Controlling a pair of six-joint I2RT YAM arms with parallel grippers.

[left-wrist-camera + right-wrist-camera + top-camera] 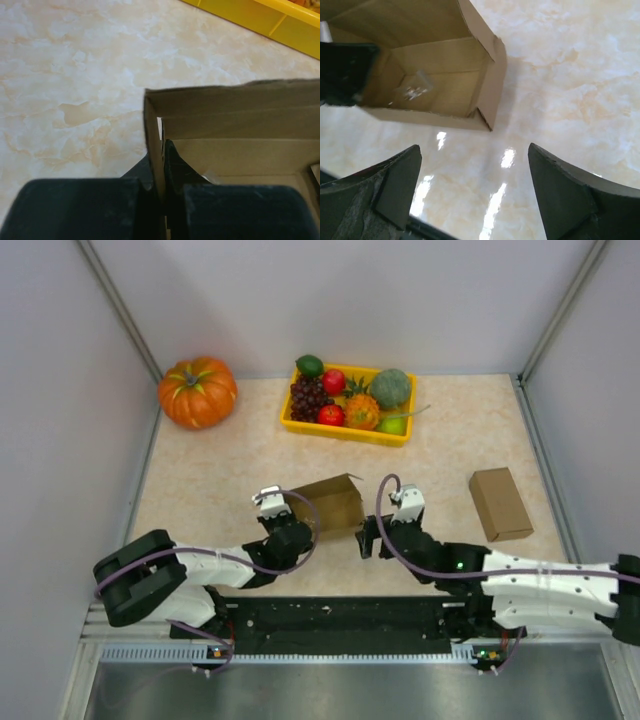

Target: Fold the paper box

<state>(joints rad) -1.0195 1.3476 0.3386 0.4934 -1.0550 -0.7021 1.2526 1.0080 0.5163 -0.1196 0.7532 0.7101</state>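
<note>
A brown paper box (332, 504) stands open at the table's near middle, its flaps partly raised. My left gripper (290, 532) is shut on the box's left side wall; in the left wrist view the cardboard wall (154, 145) runs between my two fingers (161, 165). My right gripper (366, 537) is open and empty just right of the box; in the right wrist view the open box (435, 85) lies ahead and left of my spread fingers (475, 155). A second, folded brown box (499, 503) lies at the right.
A yellow tray (346, 428) of toy fruit stands at the back middle; its edge shows in the left wrist view (260, 17). An orange pumpkin (197, 391) sits at the back left. Grey walls enclose the marble table (210, 480).
</note>
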